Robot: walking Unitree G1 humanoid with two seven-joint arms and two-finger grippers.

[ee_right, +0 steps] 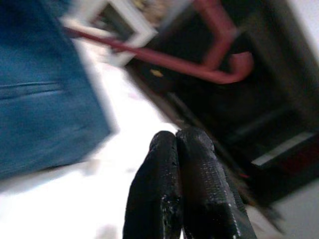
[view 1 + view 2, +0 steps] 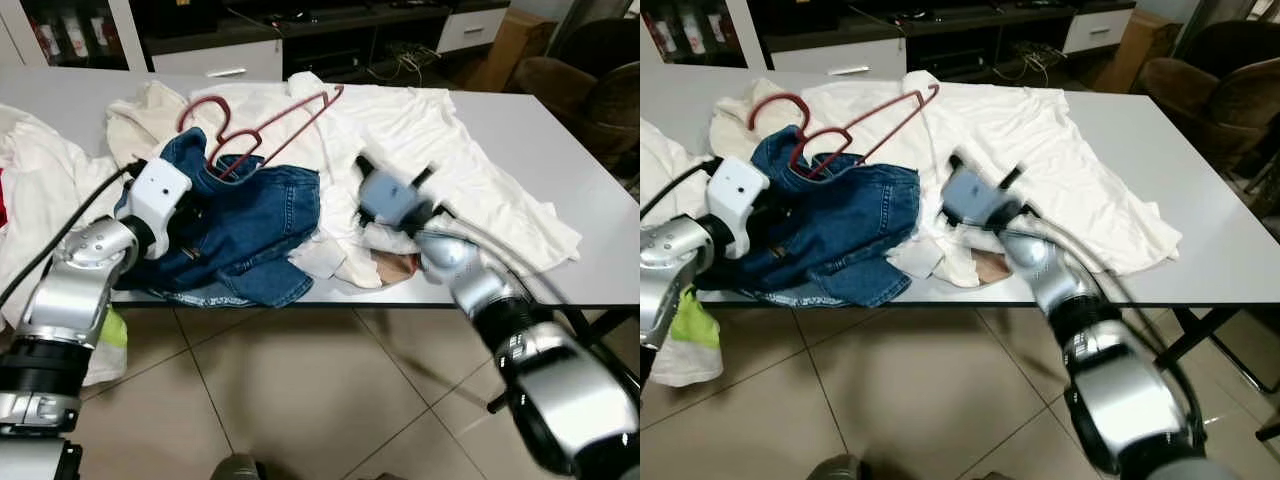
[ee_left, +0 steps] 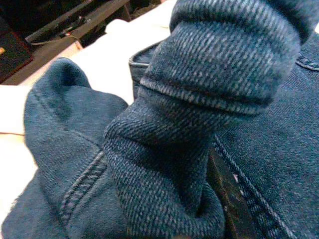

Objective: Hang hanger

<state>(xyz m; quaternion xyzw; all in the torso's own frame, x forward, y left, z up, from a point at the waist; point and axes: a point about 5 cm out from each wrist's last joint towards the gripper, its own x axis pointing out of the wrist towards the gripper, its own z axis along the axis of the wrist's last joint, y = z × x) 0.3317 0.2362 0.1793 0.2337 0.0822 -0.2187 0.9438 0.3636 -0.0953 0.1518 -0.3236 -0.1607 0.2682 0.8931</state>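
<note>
A dark red hanger (image 2: 272, 122) sticks up out of the opening of a blue denim garment, its hook (image 2: 200, 108) to the left. In the right wrist view the hanger (image 1: 209, 64) appears ahead of the fingertips. My left gripper (image 2: 192, 212) is pushed into the denim at its left side, and folds of denim (image 3: 199, 99) cover it. My right gripper (image 2: 363, 163) hovers, blurred, over the white clothes (image 2: 430, 140) to the right of the hanger. Its fingers (image 1: 199, 164) are shut, with nothing between them.
White garments spread over the grey table (image 2: 560, 130) and hang off its left end. A yellow-green cloth (image 2: 115, 330) dangles below the left arm. Tiled floor (image 2: 300, 390) lies in front. A low cabinet (image 2: 220, 60) and a brown armchair (image 2: 590, 80) stand behind.
</note>
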